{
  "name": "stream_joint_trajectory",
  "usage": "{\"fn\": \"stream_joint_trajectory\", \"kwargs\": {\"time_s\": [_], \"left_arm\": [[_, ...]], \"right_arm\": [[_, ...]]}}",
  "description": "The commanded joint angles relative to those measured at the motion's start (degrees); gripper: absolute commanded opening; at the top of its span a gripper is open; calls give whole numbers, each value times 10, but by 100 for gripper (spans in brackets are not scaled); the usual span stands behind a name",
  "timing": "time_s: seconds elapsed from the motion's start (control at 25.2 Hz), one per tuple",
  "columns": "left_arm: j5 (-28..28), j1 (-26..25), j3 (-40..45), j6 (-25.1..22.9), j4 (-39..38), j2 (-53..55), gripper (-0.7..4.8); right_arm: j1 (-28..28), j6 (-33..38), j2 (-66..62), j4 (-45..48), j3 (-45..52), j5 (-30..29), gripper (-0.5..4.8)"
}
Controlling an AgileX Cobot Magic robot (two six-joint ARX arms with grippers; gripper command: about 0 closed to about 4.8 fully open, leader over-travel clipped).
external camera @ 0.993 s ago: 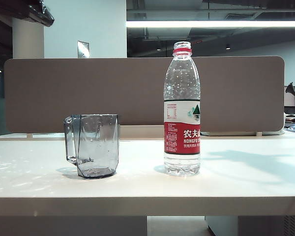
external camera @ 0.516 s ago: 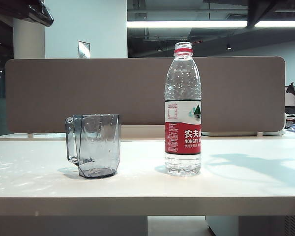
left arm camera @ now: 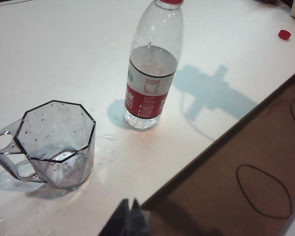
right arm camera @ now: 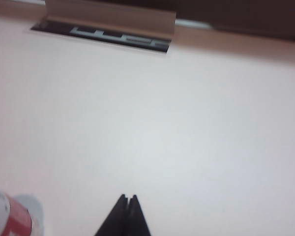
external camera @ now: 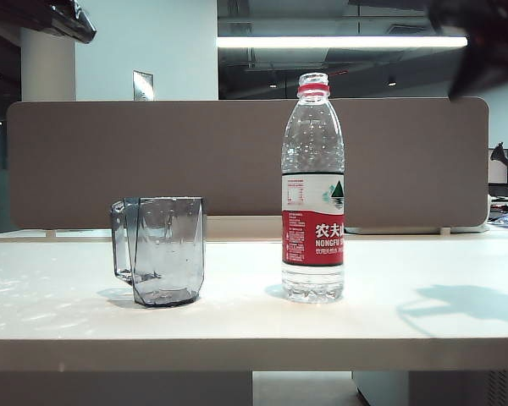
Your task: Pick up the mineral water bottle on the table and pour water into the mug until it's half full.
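Mineral water bottle [external camera: 312,188] stands upright on the white table [external camera: 237,317], cap off, roughly at 3 o'clock from the mug [external camera: 158,250], well apart.

Clear plastic, red neck ring, white-and-red label, droplets inside the upper half. The smoky grey faceted mug has a little water [left arm camera: 64,164] at its base, with drops on the table around it. Left gripper [left arm camera: 129,216] hangs near the table's edge, tips pressed together on nothing. Right gripper [right arm camera: 127,200] hovers over bare table, tips also together. In the exterior view the right arm [external camera: 483,42] is just a dark blur at 1 o'clock, cut off.
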State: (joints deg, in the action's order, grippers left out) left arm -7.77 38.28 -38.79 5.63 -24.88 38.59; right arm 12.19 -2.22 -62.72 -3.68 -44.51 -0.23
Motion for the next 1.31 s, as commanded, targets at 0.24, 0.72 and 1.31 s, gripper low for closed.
{"fn": "stream_joint_trajectory", "kwargs": {"time_s": [0.24, 0.72, 1.31], "left_arm": [[0, 1, -4, -3, 5, 0, -1], [0, 1, -4, -3, 6, 0, -1], [0, 1, -4, -3, 5, -1, -1]], "right_arm": [[35, 103, 99, 336, 300, -13, -5], [154, 77, 87, 425, 348, -1, 137], [191, 67, -239, 732, 342, 16, 403]]}}
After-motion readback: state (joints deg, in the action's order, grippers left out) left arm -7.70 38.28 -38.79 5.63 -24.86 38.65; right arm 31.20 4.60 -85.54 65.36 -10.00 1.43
